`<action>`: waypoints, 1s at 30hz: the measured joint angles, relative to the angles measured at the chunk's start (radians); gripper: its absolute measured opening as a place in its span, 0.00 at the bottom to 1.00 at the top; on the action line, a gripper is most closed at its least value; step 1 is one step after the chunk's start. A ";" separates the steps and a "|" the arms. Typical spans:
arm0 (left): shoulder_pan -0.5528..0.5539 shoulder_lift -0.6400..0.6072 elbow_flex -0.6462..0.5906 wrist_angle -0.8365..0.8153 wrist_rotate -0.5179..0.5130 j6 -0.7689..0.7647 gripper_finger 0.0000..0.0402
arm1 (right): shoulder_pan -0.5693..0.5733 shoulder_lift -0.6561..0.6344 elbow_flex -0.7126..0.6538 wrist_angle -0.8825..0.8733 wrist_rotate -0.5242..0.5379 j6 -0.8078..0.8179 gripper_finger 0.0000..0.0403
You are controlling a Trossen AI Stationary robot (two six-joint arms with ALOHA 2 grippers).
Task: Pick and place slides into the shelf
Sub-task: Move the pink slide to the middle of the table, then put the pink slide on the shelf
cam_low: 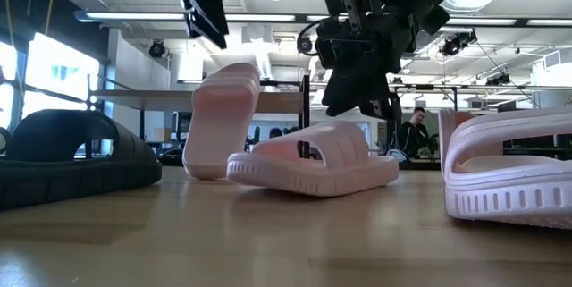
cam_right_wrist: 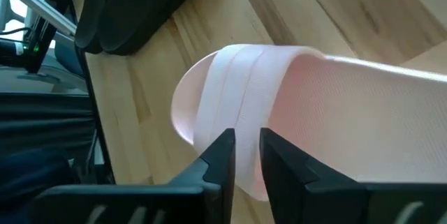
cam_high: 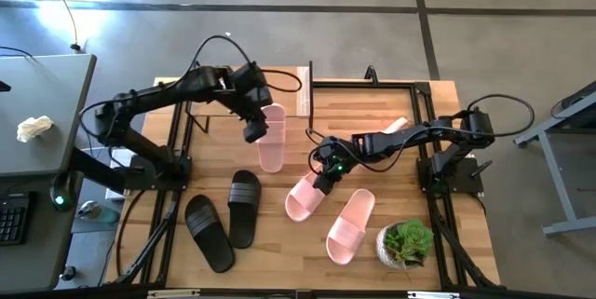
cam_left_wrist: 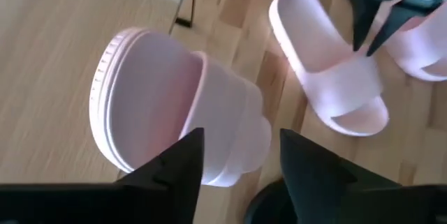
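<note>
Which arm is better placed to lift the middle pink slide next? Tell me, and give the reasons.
Right. The right claw hangs directly over the strap of the middle pink slide. The left claw is open beside another pink slide, farther back on the table.

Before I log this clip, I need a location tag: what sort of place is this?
Probably an open lab or workshop office. A wooden table stands on grey concrete floor, a desk with a keyboard sits beside it, and the low view shows exposed ceiling lights and a seated person behind.
</note>
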 joint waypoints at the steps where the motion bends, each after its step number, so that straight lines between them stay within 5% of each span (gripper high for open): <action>1: -0.001 0.013 0.001 -0.003 -0.001 0.009 0.46 | 0.000 0.000 0.000 0.000 0.000 -0.008 0.16; 15: -0.001 0.079 0.000 0.015 -0.116 0.087 0.48 | 0.000 0.000 0.000 0.011 0.009 -0.040 0.18; 30: -0.002 0.151 0.000 0.033 -0.069 0.117 0.48 | 0.000 0.000 0.000 0.015 0.010 -0.047 0.18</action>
